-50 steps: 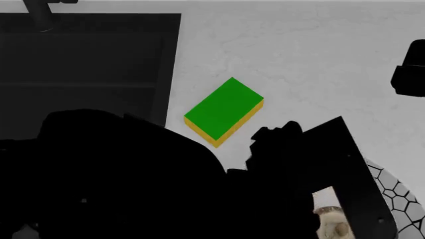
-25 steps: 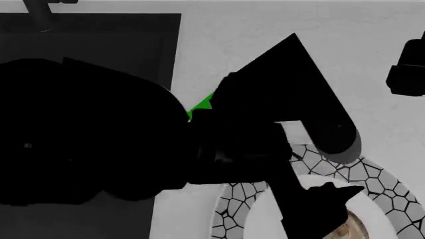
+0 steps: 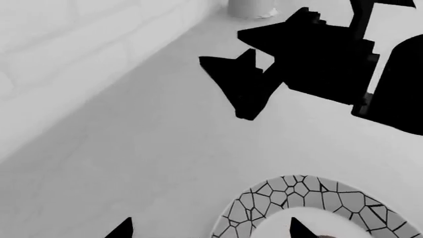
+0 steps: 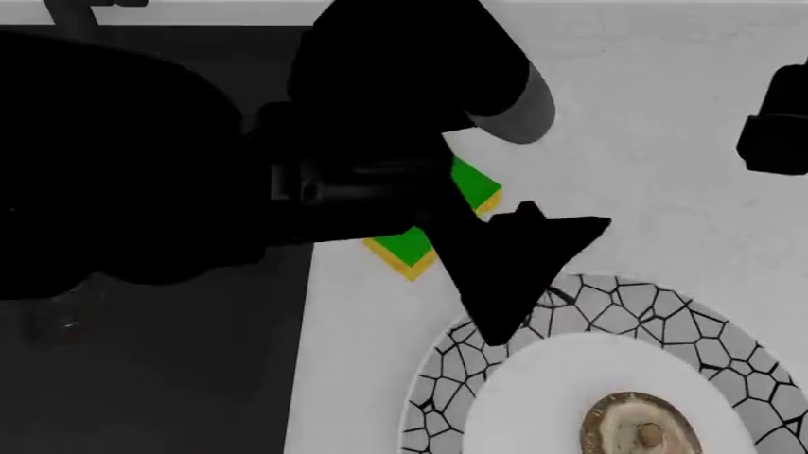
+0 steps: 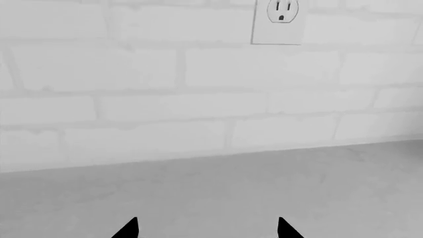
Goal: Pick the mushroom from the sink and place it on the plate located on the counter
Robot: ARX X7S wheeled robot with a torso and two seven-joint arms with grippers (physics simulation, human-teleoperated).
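Observation:
The tan mushroom (image 4: 644,433) lies free on the white middle of the plate (image 4: 631,303), which has a black crackle rim and sits on the pale counter (image 4: 657,113). My left gripper (image 4: 552,281) is open and empty, just above the plate's far-left rim and apart from the mushroom. In the left wrist view its fingertips (image 3: 123,231) stand wide apart over the counter and the plate's rim (image 3: 297,191). My right gripper (image 5: 206,230) is open and empty above the counter, facing the brick wall. The black sink (image 4: 151,378) lies at the left, largely hidden by my left arm.
A green and yellow sponge (image 4: 411,244) lies on the counter between sink and plate, partly under my left arm. My right arm (image 4: 777,123) shows at the right edge. A wall outlet (image 5: 283,20) is on the brick backsplash. A white cylinder (image 3: 251,7) stands far back.
My left arm has swung up and back from the plate. The gripper that was over the mushroom is now clear of it, and the mushroom stays on the plate.

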